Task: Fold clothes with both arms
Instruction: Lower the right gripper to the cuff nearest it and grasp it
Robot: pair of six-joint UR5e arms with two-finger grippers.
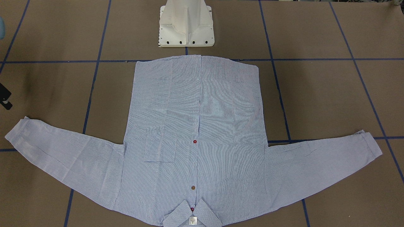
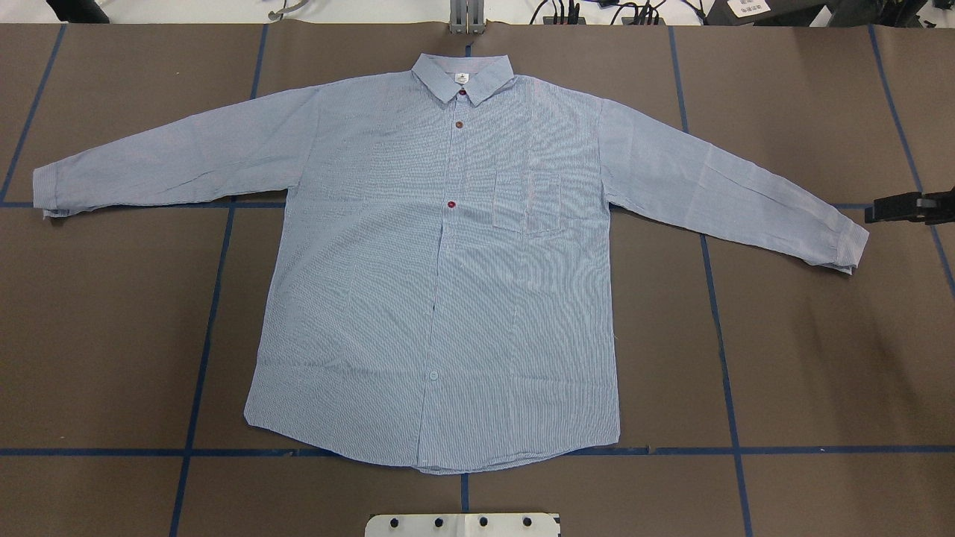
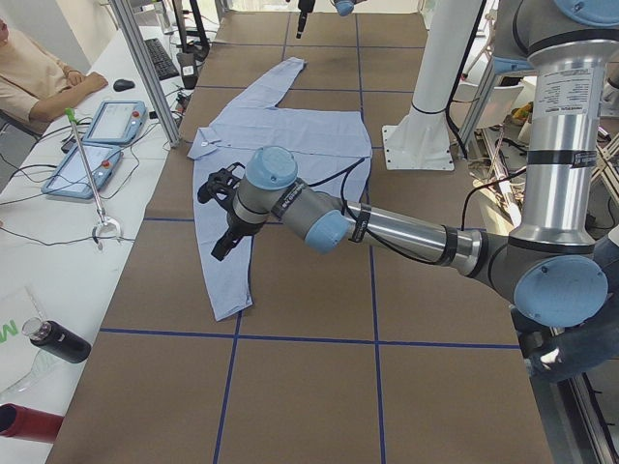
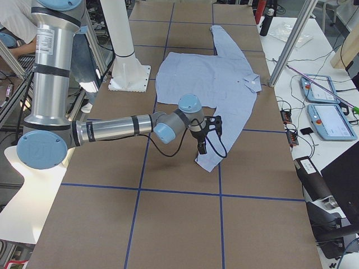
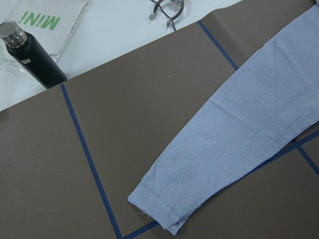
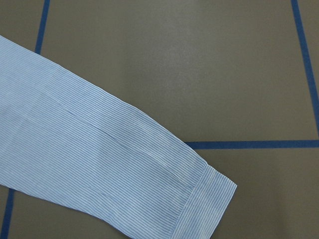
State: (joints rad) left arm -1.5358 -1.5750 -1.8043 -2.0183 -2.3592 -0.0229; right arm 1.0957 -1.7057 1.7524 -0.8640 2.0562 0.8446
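The light blue striped shirt point(image 2: 448, 261) point(image 1: 195, 126) lies flat and face up on the brown table, buttoned, both sleeves spread out, collar at the far side from the robot. My left gripper point(image 3: 222, 232) hangs well above the left sleeve, near its cuff point(image 5: 159, 214). It shows only in the exterior left view, so I cannot tell whether it is open or shut. My right gripper point(image 2: 895, 209) hovers just outside the right cuff point(image 6: 209, 199). It also shows in the exterior right view point(image 4: 205, 140). I cannot tell how its jaws stand. Neither wrist view shows any fingers.
The white pedestal base point(image 1: 186, 25) stands just behind the shirt's hem. Blue tape lines cross the table. A black bottle point(image 5: 32, 55), teach pendants point(image 3: 111, 121) and a seated operator point(image 3: 29, 68) are on the side bench beyond the collar edge.
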